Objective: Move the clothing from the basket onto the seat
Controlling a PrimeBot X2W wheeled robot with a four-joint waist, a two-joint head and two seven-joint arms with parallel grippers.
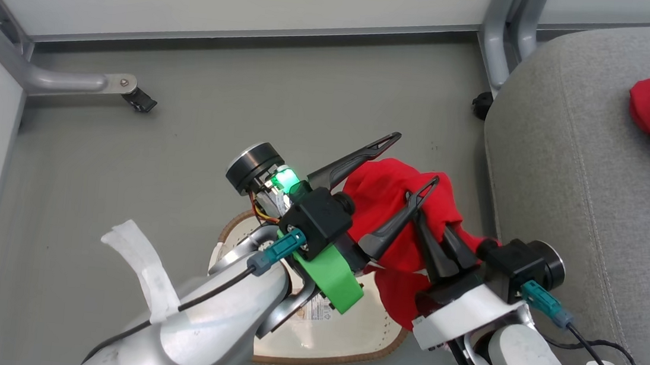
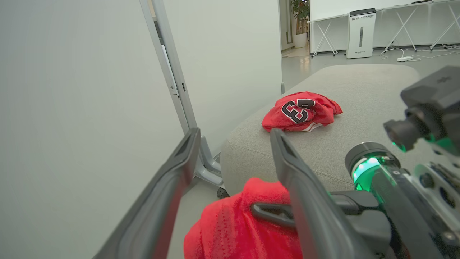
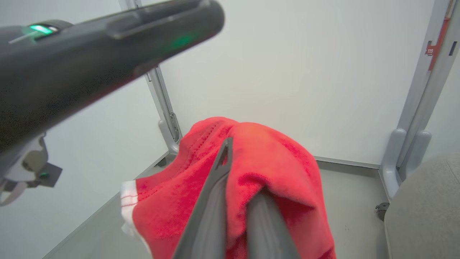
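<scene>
A bunched piece of red clothing (image 1: 383,194) hangs above the floor, and my right gripper (image 1: 420,215) is shut on it; the fabric wraps over its fingers (image 3: 215,187). My left gripper (image 1: 415,158) stands open around the top of that bundle, its fingers (image 2: 287,158) apart from the cloth (image 2: 230,223). Another piece of clothing, a red jersey (image 2: 302,111) with a black number, lies crumpled on the grey seat (image 1: 569,188). The cream basket (image 1: 343,360) with a brown rim sits on the floor beneath both arms, mostly hidden.
White partition panels on grey metal legs with casters (image 1: 139,102) close off the far and left sides. A second leg (image 1: 496,50) stands by the seat's corner. A black cable (image 1: 612,353) trails over the seat's near edge. Grey floor (image 1: 186,133) lies open to the left.
</scene>
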